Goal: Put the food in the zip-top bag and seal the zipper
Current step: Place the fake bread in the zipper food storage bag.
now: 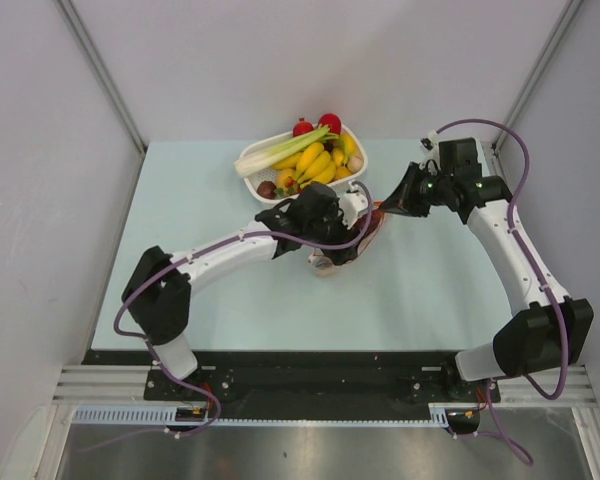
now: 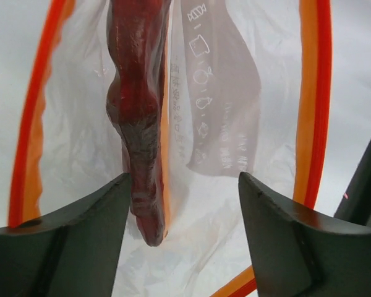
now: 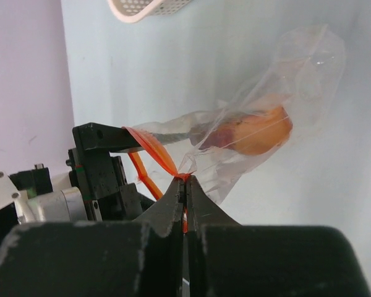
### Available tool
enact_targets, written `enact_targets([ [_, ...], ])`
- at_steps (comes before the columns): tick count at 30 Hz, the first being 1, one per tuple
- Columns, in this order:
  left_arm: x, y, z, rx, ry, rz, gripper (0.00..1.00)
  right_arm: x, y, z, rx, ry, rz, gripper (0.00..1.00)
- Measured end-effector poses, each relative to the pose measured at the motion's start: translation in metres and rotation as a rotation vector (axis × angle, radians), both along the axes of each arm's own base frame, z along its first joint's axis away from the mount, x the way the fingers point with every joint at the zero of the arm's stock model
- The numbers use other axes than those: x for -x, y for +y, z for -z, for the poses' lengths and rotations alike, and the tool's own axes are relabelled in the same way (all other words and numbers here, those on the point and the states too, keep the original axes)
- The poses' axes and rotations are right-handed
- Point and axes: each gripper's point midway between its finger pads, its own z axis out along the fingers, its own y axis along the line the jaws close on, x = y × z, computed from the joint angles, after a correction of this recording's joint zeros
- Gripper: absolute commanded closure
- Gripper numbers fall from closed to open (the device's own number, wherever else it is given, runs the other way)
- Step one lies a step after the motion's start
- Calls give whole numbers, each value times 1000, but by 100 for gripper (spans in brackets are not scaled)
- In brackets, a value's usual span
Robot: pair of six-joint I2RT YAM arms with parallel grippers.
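Right end effector (image 3: 184, 183) clamped on zipper (image 3: 150, 148); left wrist alone shows left end effector (image 2: 184, 180) apart, food (image 2: 136, 111) perhaps bagged.

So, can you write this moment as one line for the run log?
left gripper: open at bag | right gripper: shut on zipper | dark food: inside bag | orange piece: inside bag | seal: not closed

White basket (image 3: 149, 6) on pale table (image 1: 430, 300) — leek (image 1: 285, 148) inside.
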Motion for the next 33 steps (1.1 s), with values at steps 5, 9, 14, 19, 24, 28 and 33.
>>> enact_targets([
  [5, 2, 11, -24, 50, -27, 5, 35, 8, 9, -16, -49, -32, -35, 100],
  [9, -1, 5, -35, 122, -54, 0, 52, 13, 14, -20, -68, -41, -55, 100],
  [14, -15, -18, -36, 196, -84, -8, 70, 17, 19, -21, -87, -31, -72, 100],
  [19, -24, -37, -16, 192, -87, 5, 96, 18, 21, -23, -105, -24, -73, 100],
  [24, -20, -46, -9, 185, -103, 40, 89, 17, 16, -19, -118, 1, -50, 100],
  [28, -16, -40, -8, 191, -94, 60, 84, 15, 10, -18, -117, 8, -32, 100],
  [33, -3, -28, -9, 173, -47, 108, 66, 17, 11, -15, -134, 24, -41, 100],
])
